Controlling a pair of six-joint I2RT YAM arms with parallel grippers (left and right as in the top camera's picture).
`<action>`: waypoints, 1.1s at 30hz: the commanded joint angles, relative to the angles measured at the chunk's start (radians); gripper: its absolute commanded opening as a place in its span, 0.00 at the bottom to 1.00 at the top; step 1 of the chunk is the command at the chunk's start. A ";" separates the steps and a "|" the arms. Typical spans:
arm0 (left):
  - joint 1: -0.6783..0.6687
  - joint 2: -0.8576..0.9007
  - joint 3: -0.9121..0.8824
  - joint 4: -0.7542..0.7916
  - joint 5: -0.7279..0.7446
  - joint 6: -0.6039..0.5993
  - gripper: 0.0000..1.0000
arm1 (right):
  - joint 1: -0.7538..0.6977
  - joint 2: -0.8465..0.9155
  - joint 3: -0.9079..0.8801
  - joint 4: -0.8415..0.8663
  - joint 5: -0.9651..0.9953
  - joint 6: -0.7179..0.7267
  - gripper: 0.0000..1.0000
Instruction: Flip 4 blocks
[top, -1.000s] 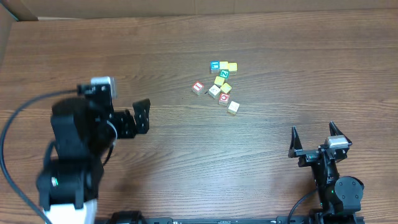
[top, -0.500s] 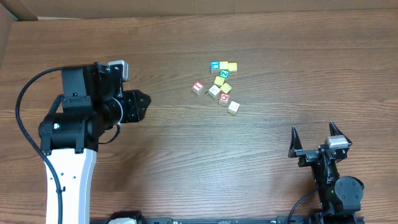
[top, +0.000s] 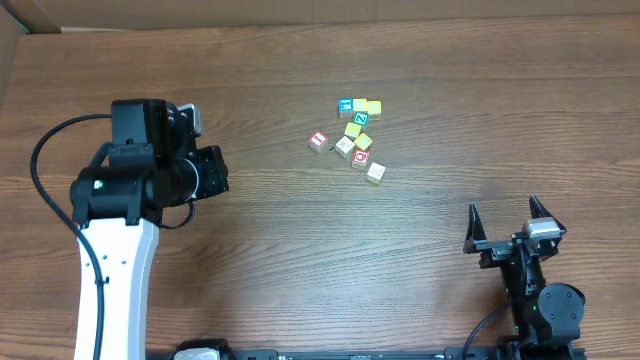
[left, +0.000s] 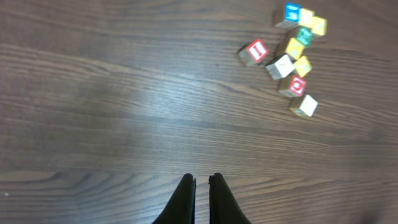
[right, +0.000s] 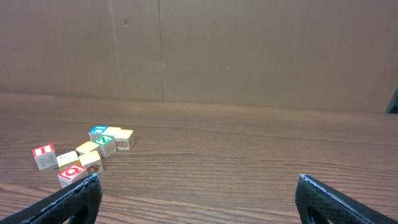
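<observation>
Jaws, left: left gripper (left: 202, 179) is seen pressed together with nothing between the fingers, over bare table (top: 300, 260).
Jaws, right: right gripper (top: 503, 208) is spread wide and empty, at the table's 5 o'clock corner.
Blocks: blocks (top: 345, 145) are found just right of centre, between 2 and 3 o'clock from the left gripper.
Axis: the row of four runs from 10 to 4 o'clock; red prints are turned up.
Crowding: yellow cube (top: 364, 141) is packed just beside the row; green-printed cube (top: 360, 119) and blue-printed cube (top: 346, 105) lie at its 12 o'clock.
</observation>
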 joint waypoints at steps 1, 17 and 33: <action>-0.005 0.043 0.024 -0.007 -0.032 -0.031 0.11 | -0.003 -0.010 -0.011 0.008 0.005 -0.004 1.00; -0.005 0.163 0.024 -0.002 0.072 -0.018 0.95 | -0.003 -0.010 -0.011 0.008 0.005 -0.004 1.00; -0.005 0.163 0.023 -0.034 -0.002 -0.035 0.10 | -0.003 -0.010 -0.011 0.008 0.005 -0.004 1.00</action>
